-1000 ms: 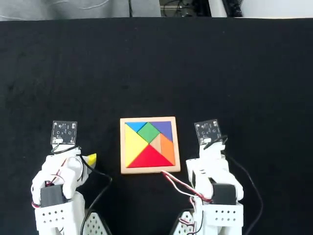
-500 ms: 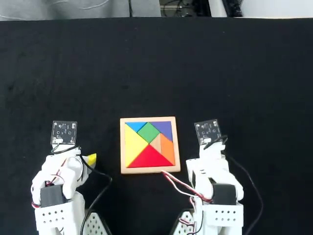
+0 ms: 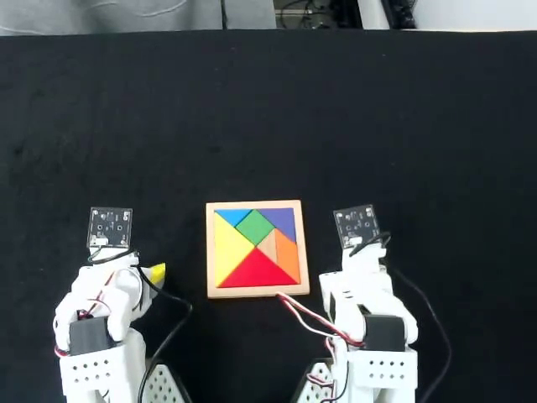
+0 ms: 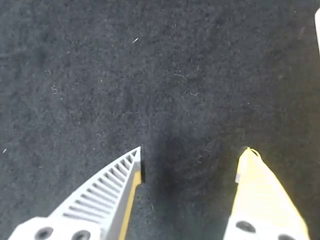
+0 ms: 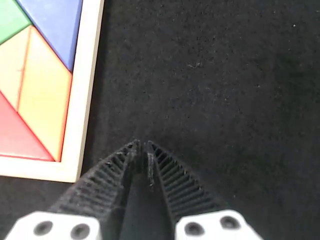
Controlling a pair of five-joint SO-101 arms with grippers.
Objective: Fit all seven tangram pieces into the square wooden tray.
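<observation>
The square wooden tray [image 3: 209, 250] lies on the black table between the two arms, holding coloured tangram pieces: yellow [image 3: 228, 249], red [image 3: 257, 272], green [image 3: 254, 226], blue [image 3: 230, 216], purple [image 3: 284, 222], orange [image 3: 288, 253] and tan [image 3: 268, 248]. The left arm [image 3: 105, 290] rests folded left of the tray; its gripper [image 4: 192, 152] is open over bare cloth, nothing between its fingers. The right arm [image 3: 365, 290] sits folded right of the tray. Its gripper [image 5: 141, 146] is shut and empty, just off the tray's rim [image 5: 89, 90].
Black cloth [image 3: 268, 117] covers the table, with wide free room beyond the tray. Cables [image 3: 306, 315] run from the arm bases near the tray's front edge. A pale strip of room [image 3: 126, 13] lies past the far edge.
</observation>
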